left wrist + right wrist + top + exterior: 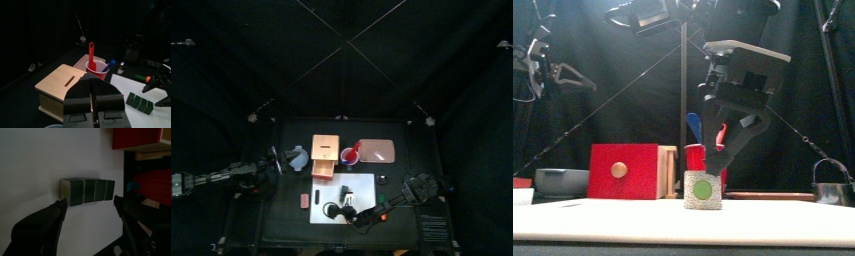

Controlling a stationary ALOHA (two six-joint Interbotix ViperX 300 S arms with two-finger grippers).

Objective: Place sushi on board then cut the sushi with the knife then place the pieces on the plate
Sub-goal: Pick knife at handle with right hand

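My right hand [90, 203] hangs open over the sushi roll [87, 190]. Its light, stiff blocks probably part easily, so I'd squeeze end to end. Left hand [93, 102] rests closed.

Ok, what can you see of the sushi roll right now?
The sushi roll is a short row of four dark green blocks, joined together, plastic-looking, with a pale speckled end face holding a green oval. It lies flat on the white board, uncut. The right pincer straddles it, jaws open; contact is unclear.
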